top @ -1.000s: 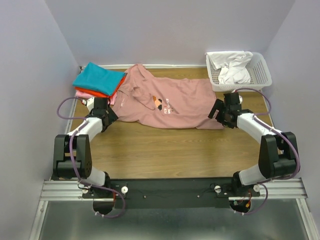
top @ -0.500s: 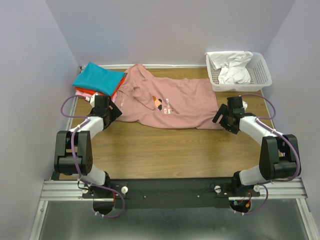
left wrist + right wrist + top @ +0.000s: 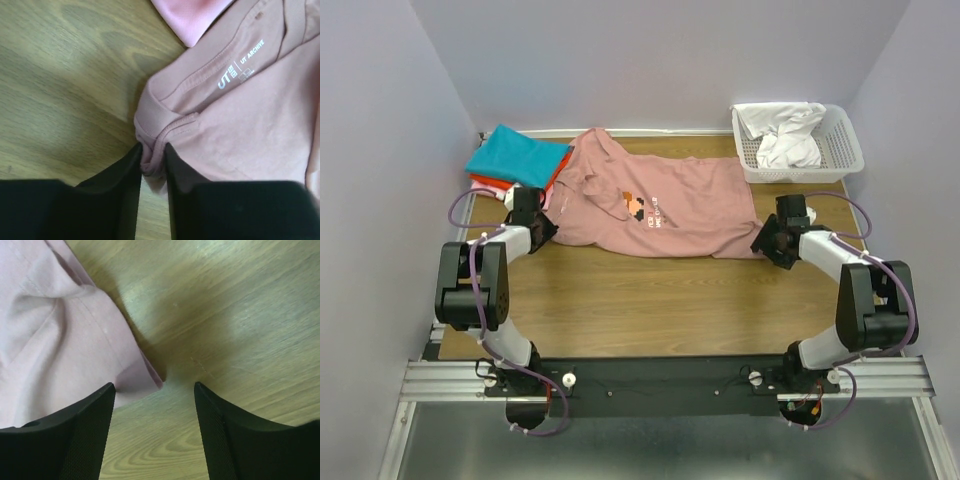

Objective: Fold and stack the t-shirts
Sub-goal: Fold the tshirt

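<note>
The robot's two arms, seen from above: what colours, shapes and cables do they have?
Both arms have white tubular links and bulky black joint housings. A thin purple cable loops along each. The left gripper and right gripper are black, with flat matt black fingers.

My left arm (image 3: pixel 510 243) and right arm (image 3: pixel 828 250) are white tubes with chunky black joints, and purple cables (image 3: pixel 453 210) loop alongside them. My fingers (image 3: pixel 117 200) are matte black and finely textured.
</note>
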Robot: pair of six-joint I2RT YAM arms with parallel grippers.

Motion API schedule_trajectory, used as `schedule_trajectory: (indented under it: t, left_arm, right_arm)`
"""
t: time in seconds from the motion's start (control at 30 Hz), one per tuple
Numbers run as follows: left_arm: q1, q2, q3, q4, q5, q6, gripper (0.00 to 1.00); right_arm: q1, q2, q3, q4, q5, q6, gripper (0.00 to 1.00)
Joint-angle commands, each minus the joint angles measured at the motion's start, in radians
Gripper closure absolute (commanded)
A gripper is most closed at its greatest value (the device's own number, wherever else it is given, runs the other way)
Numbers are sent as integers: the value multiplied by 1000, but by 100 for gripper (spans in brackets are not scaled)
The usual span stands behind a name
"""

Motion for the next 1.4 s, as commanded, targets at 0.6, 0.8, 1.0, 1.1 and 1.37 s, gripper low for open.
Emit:
schedule_trajectory:
  t: [0.6, 0.8, 1.0, 1.1, 1.37]
  left_arm:
    - [0, -267, -158, -70, -40, -24, 100]
    - [0, -463, -112, -169, -62, -25, 100]
    - [0, -757, 22, -212, -2, -65, 100]
    - [-1, -862, 176, -275, -52, -68, 100]
    - [-1, -920, 424, -328, -91, -41, 100]
  right_arm:
    - [-8, 111, 1, 57, -33, 24, 89]
    - [-9, -85, -5, 13, 53, -8, 100]
    - [-8, -396, 119, -142, 96, -55, 100]
    - [-9, -494, 220, -233, 167, -80, 100]
    - [-8, -585, 495, -357, 241, -150, 100]
